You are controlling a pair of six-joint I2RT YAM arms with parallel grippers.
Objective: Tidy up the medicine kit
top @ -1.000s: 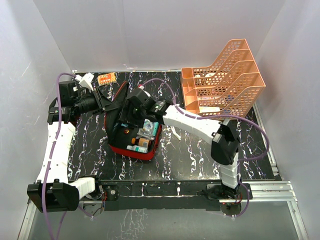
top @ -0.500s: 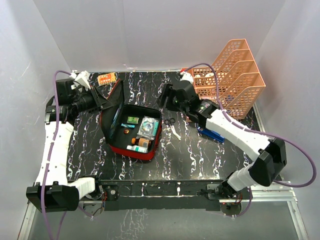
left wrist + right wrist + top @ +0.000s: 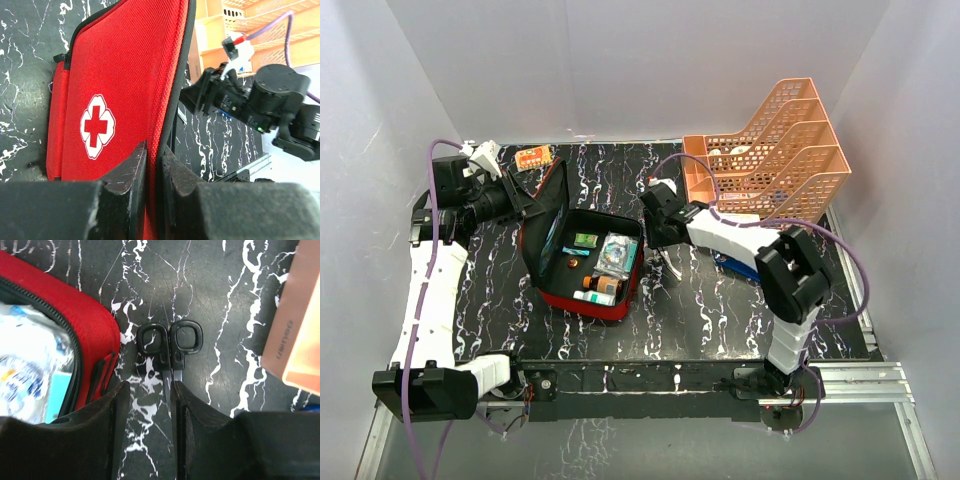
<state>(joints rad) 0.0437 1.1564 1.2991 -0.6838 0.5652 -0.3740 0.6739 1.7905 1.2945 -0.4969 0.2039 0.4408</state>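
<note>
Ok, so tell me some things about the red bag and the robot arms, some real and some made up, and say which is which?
1. The left end effector pinches the lid of the medicine kit. True.
2. The scissors are inside the kit. False: they lie on the table beside it.
3. The kit is zipped shut. False: it is open, with its lid held up.
4. The right end effector is right over the scissors, with a finger on each side of the blades. True.
5. The orange tray stands at the far left. False: it stands at the far right.
</note>
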